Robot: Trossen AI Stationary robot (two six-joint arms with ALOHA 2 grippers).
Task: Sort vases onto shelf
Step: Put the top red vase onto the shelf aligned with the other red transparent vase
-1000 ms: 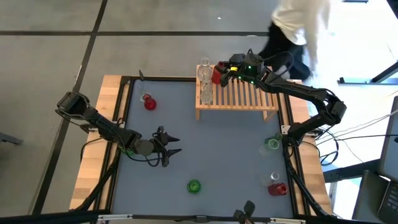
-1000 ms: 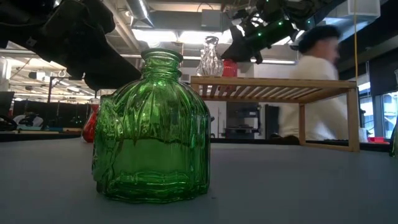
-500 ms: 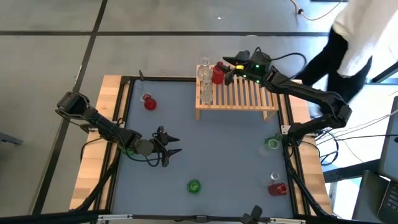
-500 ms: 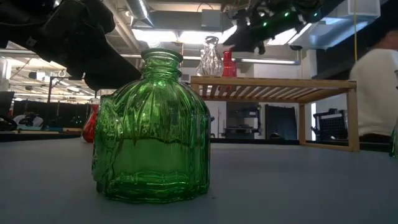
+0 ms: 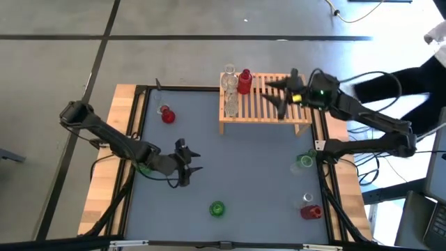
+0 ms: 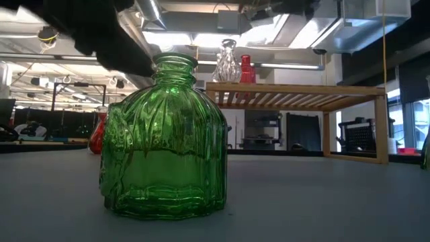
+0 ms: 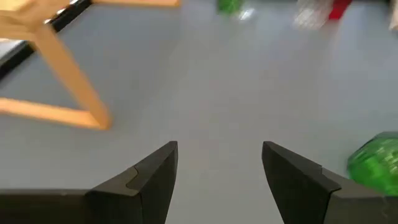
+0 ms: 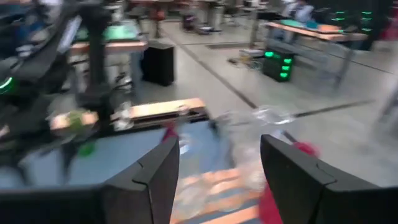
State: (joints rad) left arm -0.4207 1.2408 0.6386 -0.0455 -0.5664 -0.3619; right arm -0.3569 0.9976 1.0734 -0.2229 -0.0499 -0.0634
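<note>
Right gripper [image 5: 277, 93] now off red vase [image 5: 244, 82]; three vases shelved

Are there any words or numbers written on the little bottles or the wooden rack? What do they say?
None: no words, numbers or labels can be read in any view.
The green vase shows only ribbed glass, no writing.
The shelf is bare wood slats, no label.
The red vase and clear vases on it show no markings.
Things in the room beyond the table are too blurred to read.
</note>
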